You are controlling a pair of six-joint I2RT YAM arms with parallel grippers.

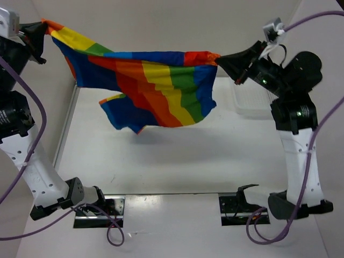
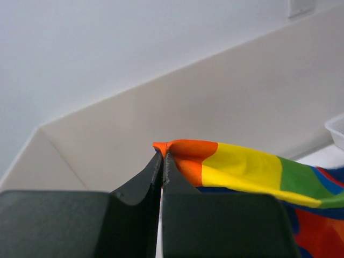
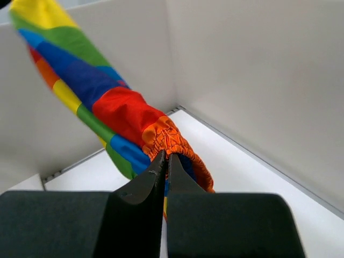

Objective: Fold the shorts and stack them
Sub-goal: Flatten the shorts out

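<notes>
Broad bands of red, orange, yellow, green, blue across the shorts (image 1: 156,86). Plain white on the table (image 1: 177,156) and walls (image 1: 161,27).

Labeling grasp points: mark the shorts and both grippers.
shorts (image 1: 161,86), top external view, striped middle of the hanging cloth
left gripper (image 2: 163,155), left wrist view, between fingertips shut on the orange corner
right gripper (image 3: 165,157), right wrist view, between fingertips shut on the gathered orange edge

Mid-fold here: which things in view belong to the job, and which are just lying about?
Job:
- shorts, held up off the table
- left gripper and right gripper, each shut on one end of them

Lying about:
- clear tray, far right on the table
</notes>
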